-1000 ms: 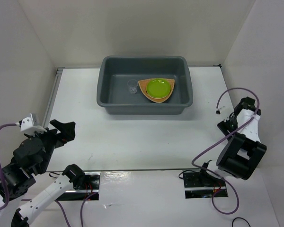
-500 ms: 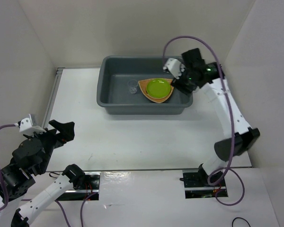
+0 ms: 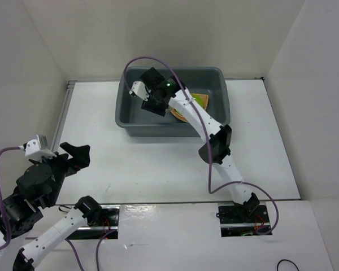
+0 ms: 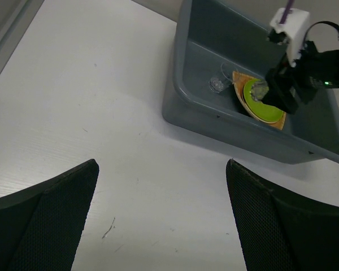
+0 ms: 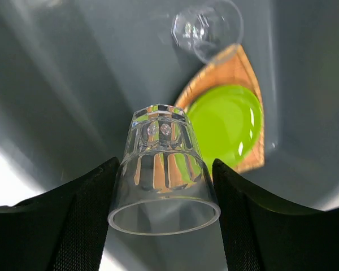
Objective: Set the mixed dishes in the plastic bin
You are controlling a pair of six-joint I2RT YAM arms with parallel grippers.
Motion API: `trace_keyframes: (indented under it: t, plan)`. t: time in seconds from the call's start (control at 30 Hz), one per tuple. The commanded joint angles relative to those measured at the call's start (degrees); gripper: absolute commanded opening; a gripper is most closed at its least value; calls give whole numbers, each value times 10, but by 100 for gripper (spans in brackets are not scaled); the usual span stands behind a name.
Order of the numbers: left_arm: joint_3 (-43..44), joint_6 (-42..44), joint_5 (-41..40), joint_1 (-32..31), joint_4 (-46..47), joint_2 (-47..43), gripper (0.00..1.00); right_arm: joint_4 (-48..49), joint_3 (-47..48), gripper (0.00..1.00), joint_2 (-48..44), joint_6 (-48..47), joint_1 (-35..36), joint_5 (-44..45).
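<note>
Two clear cups show: one cup (image 5: pixel 206 28) lies in the plastic bin (image 3: pixel 137 121) just beside the woven tray (image 5: pixel 229 68) bearing the green plate (image 5: pixel 226 121); the held cup (image 5: pixel 165 164) hangs over the bin's left half, the right gripper (image 5: pixel 166 209) pinching its walls. It looks light, stiff, slick and probably brittle, so grip mid-wall, gently. The left gripper (image 4: pixel 161 169), fingers spread, hovers near-left

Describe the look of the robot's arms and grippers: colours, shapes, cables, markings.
Both the left arm and right arm have white tubular links joined by black joints. A purple cable loops off each wrist. A green light glows near the right wrist. The fingers are broad, black and mesh-textured.
</note>
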Motion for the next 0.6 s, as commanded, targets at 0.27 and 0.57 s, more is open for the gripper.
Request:
trace_keyframes:
  t: [0.27, 0.57]
  plan:
    - [-2, -3, -7, -3, 12, 22, 100, -13, 194, 19, 196, -4, -2, -22]
    - [-2, -3, -7, -3, 12, 27, 100, -13, 273, 42, 256, -15, -2, -28]
